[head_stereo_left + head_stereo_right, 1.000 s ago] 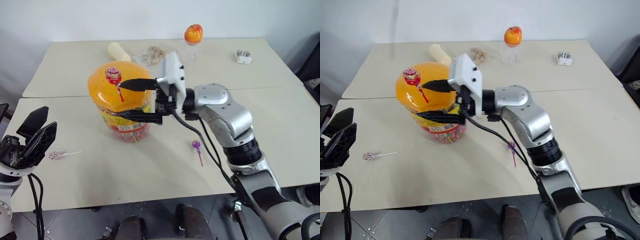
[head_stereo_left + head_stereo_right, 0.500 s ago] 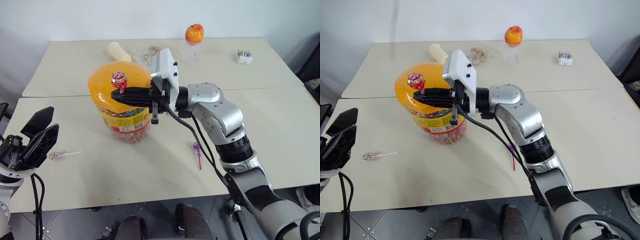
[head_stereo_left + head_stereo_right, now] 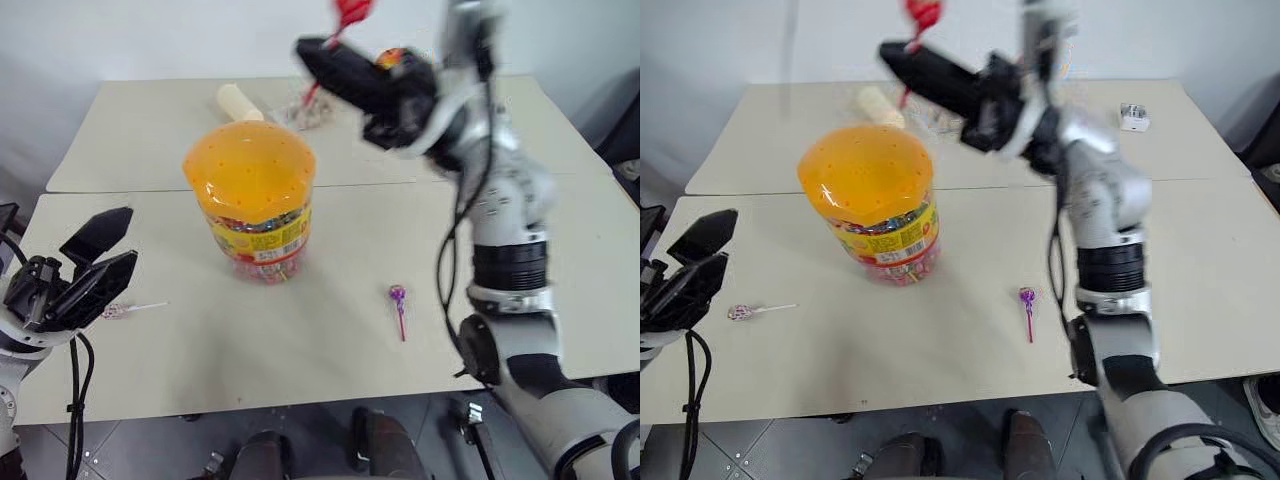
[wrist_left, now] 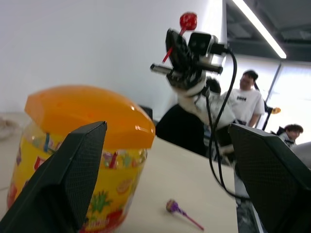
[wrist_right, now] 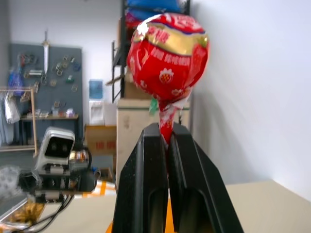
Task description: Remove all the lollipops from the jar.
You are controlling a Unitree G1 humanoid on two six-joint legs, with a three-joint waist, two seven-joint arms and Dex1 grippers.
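The right jaws (image 5: pixel 166 138) pinch the red lollipop (image 5: pixel 168 52) by its stick, high above the jar (image 3: pixel 254 195), presumably to carry it clear. The left jaws (image 3: pixel 95 262) gape empty near the pink lollipop (image 3: pixel 111 311); the purple one (image 3: pixel 397 295) lies on the tabletop (image 3: pixel 330 340).

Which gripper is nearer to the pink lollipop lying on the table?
Left. The left gripper hovers well above the pink lollipop; the right gripper is raised far across.

Below the raised right claw (image 3: pixel 312 50) only the jar (image 3: pixel 253 200) stands up; the purple lollipop lies right of it
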